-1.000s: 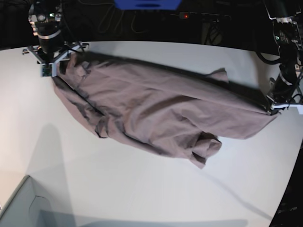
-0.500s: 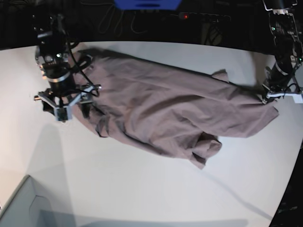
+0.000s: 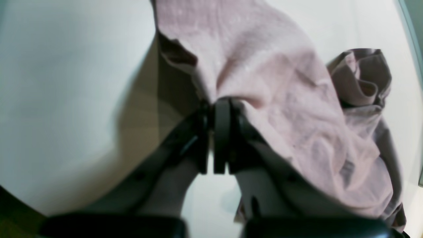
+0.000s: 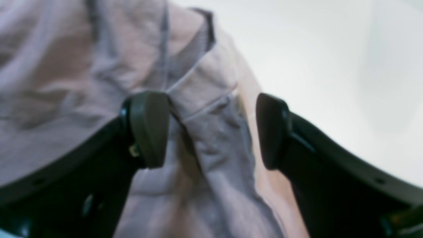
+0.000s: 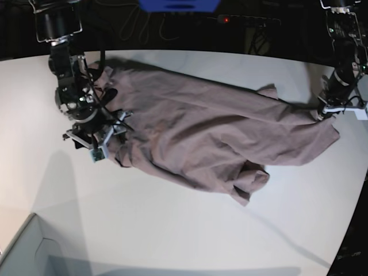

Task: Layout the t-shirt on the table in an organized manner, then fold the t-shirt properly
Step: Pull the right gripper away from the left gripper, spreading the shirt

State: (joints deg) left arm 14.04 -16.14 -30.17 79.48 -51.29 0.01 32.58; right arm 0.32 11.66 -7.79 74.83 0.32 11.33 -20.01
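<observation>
Shirt lies crumpled across the table. Left gripper clamped on its edge; right gripper wide open over a seam, holding nothing. Soft and limp, we'd pinch hems or corners.

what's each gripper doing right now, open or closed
Left gripper: shut on the t-shirt.
Right gripper: open, fingers either side of a shirt fold, not gripping.

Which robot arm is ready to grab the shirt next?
Probably the right one. The right gripper is open, its fingers straddling a seam of the t-shirt, ready to pinch. The left gripper is already clamped on the far edge, so it's busy.
</observation>
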